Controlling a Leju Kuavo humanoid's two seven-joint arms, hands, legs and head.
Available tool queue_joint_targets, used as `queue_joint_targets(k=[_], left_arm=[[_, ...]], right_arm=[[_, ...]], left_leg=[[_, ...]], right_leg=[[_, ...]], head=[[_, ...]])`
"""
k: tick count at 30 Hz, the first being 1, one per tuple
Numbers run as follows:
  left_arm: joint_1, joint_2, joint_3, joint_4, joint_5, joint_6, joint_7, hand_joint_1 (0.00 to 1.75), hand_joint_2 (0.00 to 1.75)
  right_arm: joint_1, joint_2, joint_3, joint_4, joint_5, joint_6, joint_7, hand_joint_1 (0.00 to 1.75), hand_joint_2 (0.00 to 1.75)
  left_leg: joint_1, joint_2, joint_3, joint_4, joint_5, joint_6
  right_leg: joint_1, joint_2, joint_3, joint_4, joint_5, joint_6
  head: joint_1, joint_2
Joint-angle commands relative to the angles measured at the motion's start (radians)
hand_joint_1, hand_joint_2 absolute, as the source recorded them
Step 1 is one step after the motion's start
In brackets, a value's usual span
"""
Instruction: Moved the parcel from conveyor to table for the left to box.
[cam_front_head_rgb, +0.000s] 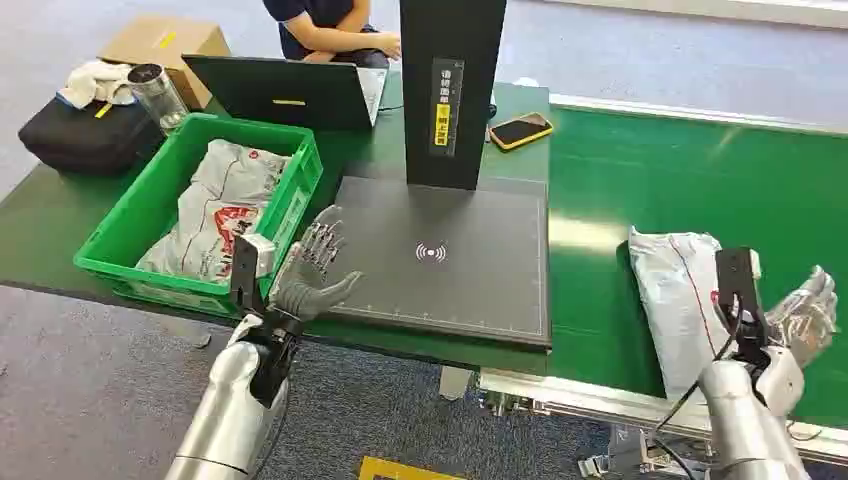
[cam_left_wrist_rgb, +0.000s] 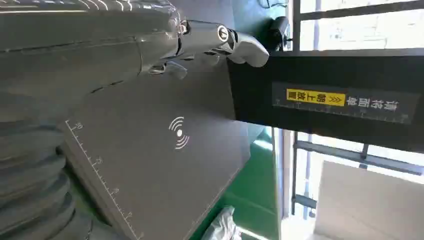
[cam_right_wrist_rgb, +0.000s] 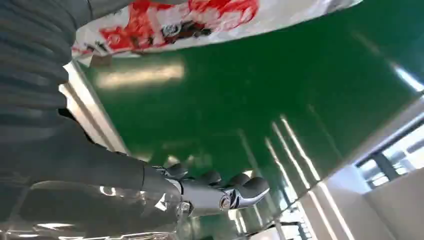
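Silver right hand (cam_front_head_rgb: 805, 315) beside parcel (cam_front_head_rgb: 680, 295), left hand (cam_front_head_rgb: 315, 265) both spread-fingered, empty.

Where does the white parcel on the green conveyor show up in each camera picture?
Head view: the white parcel lies on the green conveyor belt, lower right, beside the right hand.
Left wrist view: a white crumpled corner at the bottom edge is probably it.
Right wrist view: it runs along the top edge.
Shared landmark: the green conveyor belt.

The green conveyor (cam_front_head_rgb: 650, 180) carries a white parcel (cam_front_head_rgb: 675, 290); the adjoining table (cam_front_head_rgb: 40, 200) holds a green bin (cam_front_head_rgb: 130, 215) and dark scanner pad (cam_front_head_rgb: 450, 260).
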Motion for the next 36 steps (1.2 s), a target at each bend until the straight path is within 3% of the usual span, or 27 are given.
queue_joint_targets(k=[1,4,9,12,16,21,22,23,36], left_arm=[[-0.018,0.028,-0.042,0.019,0.005,0.001,0.024,0.00,1.75],[-0.041,0.033,-0.040,0.062,0.008,0.009,0.011,0.00,1.75],[-0.041,0.036,-0.039,0.065,0.009,0.007,0.009,0.00,1.75],[-0.037,0.033,-0.030,0.066,0.007,0.019,0.002,0.00,1.75],[0.000,0.028,-0.020,0.016,0.002,0.025,0.017,0.00,1.75],[0.010,0.024,-0.009,-0.001,0.001,0.029,0.028,0.00,1.75],[0.013,0.026,-0.008,-0.006,0.001,0.029,0.030,0.00,1.75],[0.017,0.030,-0.008,-0.010,0.001,0.030,0.031,0.00,1.75],[0.026,0.030,-0.022,-0.011,0.001,0.035,0.032,0.00,1.75]], right_arm=[[-0.055,-0.022,-0.079,0.217,0.051,0.125,0.096,0.00,1.75],[-0.067,0.005,-0.065,0.236,0.083,0.391,0.149,0.00,1.75],[-0.066,0.021,-0.063,0.235,0.084,0.387,0.148,0.00,1.75],[-0.056,0.034,-0.045,0.231,0.095,0.476,0.138,0.00,1.75],[-0.038,0.058,-0.009,0.213,0.136,0.488,0.198,0.00,1.75],[-0.039,0.059,-0.011,0.230,0.108,0.541,0.152,0.00,1.75],[-0.043,0.063,-0.016,0.231,0.098,0.538,0.139,1.38,1.75],[-0.046,0.065,-0.011,0.231,0.098,0.541,0.132,1.75,1.75],[0.009,0.085,0.008,0.120,0.040,0.531,0.077,1.75,1.75]], left_leg=[[0.000,0.001,0.004,-0.002,0.000,-0.001],[0.000,0.002,0.001,-0.002,0.000,-0.001],[0.000,0.003,0.002,-0.002,0.000,-0.001],[0.001,0.003,0.004,-0.003,0.000,-0.001],[0.001,0.003,0.004,-0.003,-0.001,-0.001],[0.001,0.002,0.005,-0.004,0.000,-0.001],[0.002,0.002,0.004,-0.003,0.000,-0.001],[0.001,0.003,0.005,-0.004,0.000,-0.001],[0.002,0.002,0.005,-0.003,0.000,-0.001]], right_leg=[[0.000,0.001,0.003,-0.002,0.000,-0.002],[0.001,0.002,0.001,-0.001,0.000,-0.001],[0.001,0.003,0.001,-0.001,0.000,-0.001],[0.001,0.003,0.003,-0.002,0.000,-0.002],[0.001,0.003,0.002,-0.002,0.000,-0.002],[0.001,0.002,0.004,-0.003,0.000,-0.002],[0.002,0.002,0.003,-0.002,0.000,-0.002],[0.002,0.003,0.004,-0.003,0.000,-0.002],[0.001,0.001,0.004,-0.002,0.000,-0.002]], head=[[0.000,0.000],[0.000,0.000],[0.000,0.000],[0.000,0.000],[0.000,0.000],[0.000,0.000],[0.000,0.000],[0.000,0.000],[0.000,0.000]])
